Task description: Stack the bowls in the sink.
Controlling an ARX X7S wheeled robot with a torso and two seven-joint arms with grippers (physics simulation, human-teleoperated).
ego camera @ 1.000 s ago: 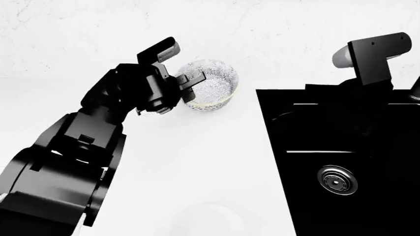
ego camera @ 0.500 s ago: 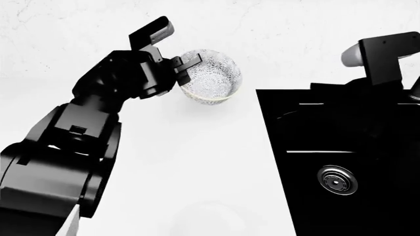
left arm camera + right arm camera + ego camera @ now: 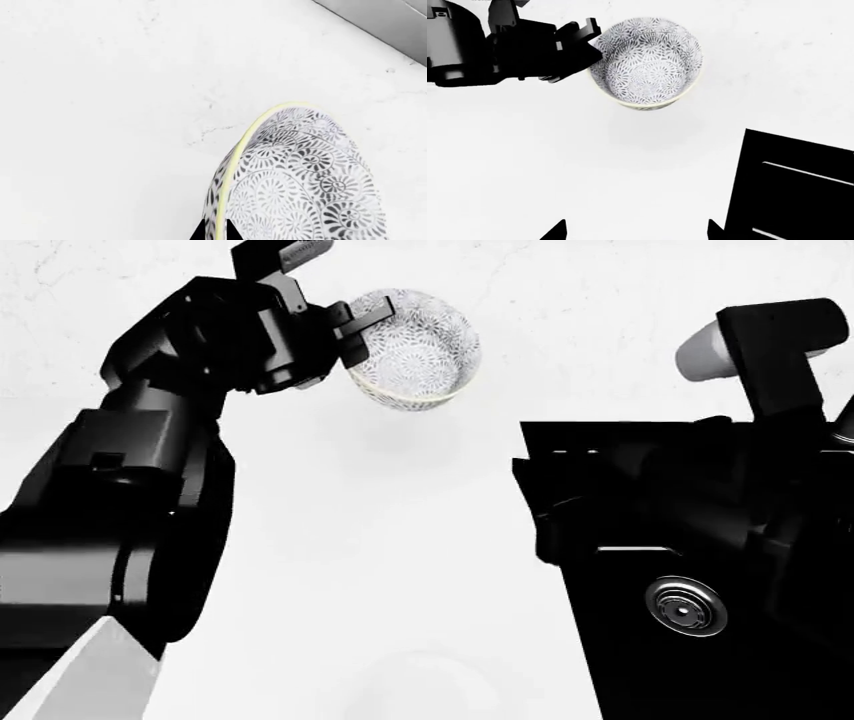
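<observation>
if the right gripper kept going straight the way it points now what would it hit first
Probably the bare white counter, just beside the sink edge. The right gripper aims there with open jaws; the patterned bowl lies further on. Depth is uncertain.

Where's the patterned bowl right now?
In the head view the patterned bowl is upper centre, gripped at its rim by the left gripper, above the white counter, left of the sink.

Patterned bowl [image 3: 414, 348] aloft, tilted; sink [image 3: 747, 640] black.

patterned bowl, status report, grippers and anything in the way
Left gripper shut on patterned bowl, lifted and tilted. Right gripper open, empty. Sink to the right; bare counter between, nothing in the way.
</observation>
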